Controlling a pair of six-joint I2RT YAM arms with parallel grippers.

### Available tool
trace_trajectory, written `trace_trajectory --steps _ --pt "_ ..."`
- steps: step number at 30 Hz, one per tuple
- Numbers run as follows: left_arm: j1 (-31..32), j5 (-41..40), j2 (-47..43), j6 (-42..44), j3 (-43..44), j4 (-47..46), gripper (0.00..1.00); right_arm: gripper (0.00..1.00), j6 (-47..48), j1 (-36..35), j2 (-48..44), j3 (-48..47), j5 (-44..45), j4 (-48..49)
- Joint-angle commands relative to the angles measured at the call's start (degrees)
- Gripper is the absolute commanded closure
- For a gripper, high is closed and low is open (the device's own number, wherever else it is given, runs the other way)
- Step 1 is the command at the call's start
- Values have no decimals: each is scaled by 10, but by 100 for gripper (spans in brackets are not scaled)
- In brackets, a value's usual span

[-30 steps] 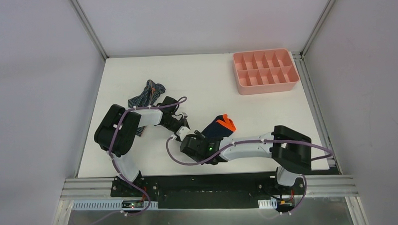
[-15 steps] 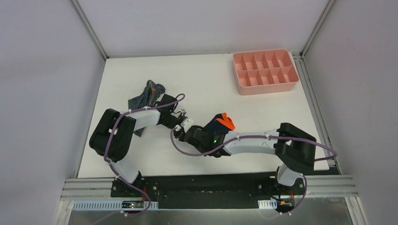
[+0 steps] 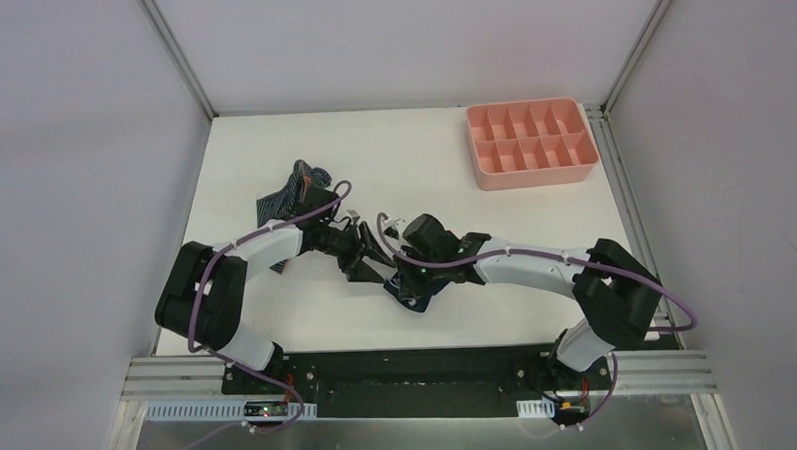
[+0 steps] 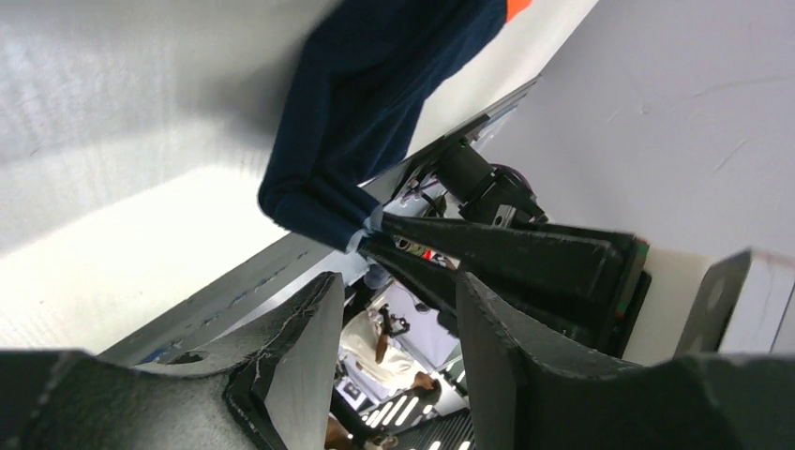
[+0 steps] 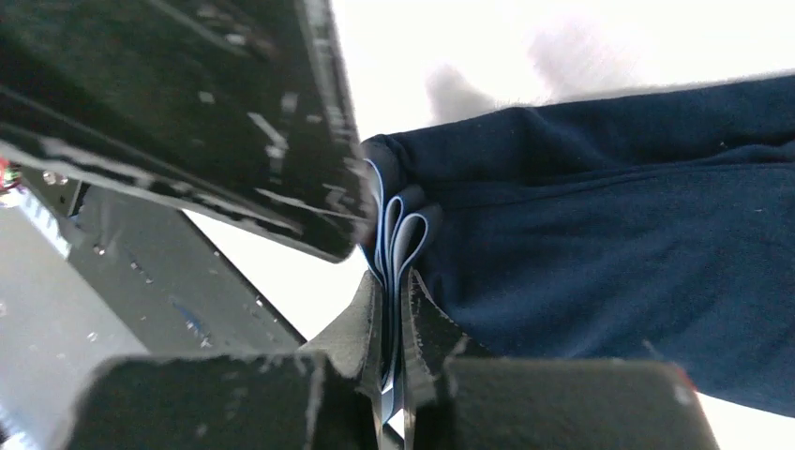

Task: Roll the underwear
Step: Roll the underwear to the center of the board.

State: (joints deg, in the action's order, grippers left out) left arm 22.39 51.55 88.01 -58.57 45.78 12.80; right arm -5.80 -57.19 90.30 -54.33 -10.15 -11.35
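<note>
My right gripper (image 5: 392,309) is clenched on the folded edge of the navy brief (image 5: 609,262); several pale-blue-lined layers are pinched between its 2 fingers. My left gripper (image 4: 398,281) is released, its jaws standing apart with no cloth between them, and it faces the right gripper's tips from just beside. In the left wrist view the brief hangs as a dark bundle from those tips, a sliver of orange trim showing at the top edge. No lettering on the cloth can be read from any view.

From above, the navy brief (image 3: 418,296) sits near the middle of the white table (image 3: 272,149), mostly hidden under my right gripper (image 3: 408,281). The striped brief (image 3: 293,189) lies crumpled behind my left gripper (image 3: 364,258). The pink compartment tray (image 3: 493,177) stands well apart at the far right.

1 second ago my left jaws were shut and my right ones wide. The right wrist has since swung over the brief, covering the orange trim from above.
</note>
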Motion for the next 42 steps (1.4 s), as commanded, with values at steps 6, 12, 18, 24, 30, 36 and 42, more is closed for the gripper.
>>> trace_trajectory --steps 6,12,18,24,30,36,42 --pt "-1 -15 -44 -21 -42 9 67 100 -87 55 15 42 -170 65" --pt "23 2 -29 -13 -35 8 96 100 -107 82 43 53 -222 83" --pt "53 -2 23 -20 -27 -15 100 100 -115 105 63 59 -256 95" --pt "62 -13 87 -22 -21 -56 100 100 -116 119 74 55 -271 96" --pt "62 -17 123 -27 8 -81 100 100 -108 119 70 49 -256 77" --pt "62 -7 168 -26 10 -79 100 57 -121 121 33 47 -215 59" --pt "62 -5 195 -18 -8 -79 100 38 -109 103 -73 25 -98 -34"
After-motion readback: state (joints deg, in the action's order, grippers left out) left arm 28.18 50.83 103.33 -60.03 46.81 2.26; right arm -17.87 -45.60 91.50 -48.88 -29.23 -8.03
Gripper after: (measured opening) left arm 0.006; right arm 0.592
